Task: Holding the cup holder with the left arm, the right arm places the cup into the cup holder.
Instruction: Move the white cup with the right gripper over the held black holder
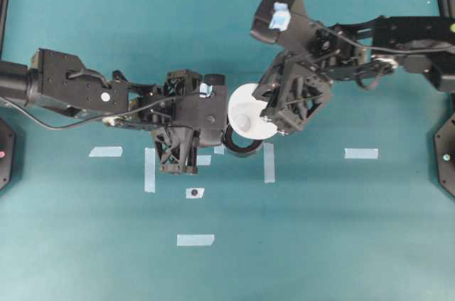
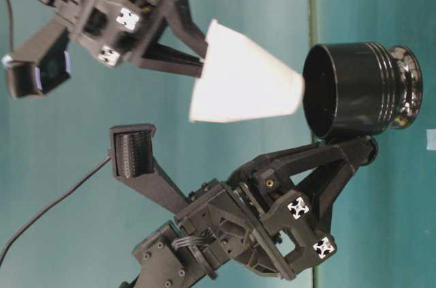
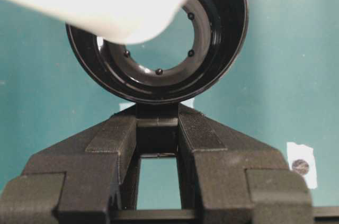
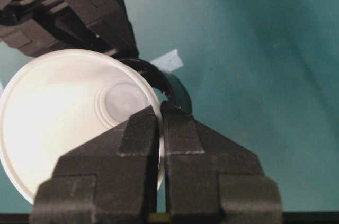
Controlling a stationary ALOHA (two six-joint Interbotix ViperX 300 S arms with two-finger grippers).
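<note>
Holding: left end effector is clamped on the handle tab of the cup holder, lifted off the table.
Carrying: right end effector pinches the rim of the cup.
Done: both grasps.
Left: cup base at the holder's mouth, not yet seated; insertion and release remain.

Glossy black ribbed plastic cup holder, matt white tapered paper-like cup, matt black plastic lattice grippers with ridged fingertip pads, smooth matt teal tabletop
</note>
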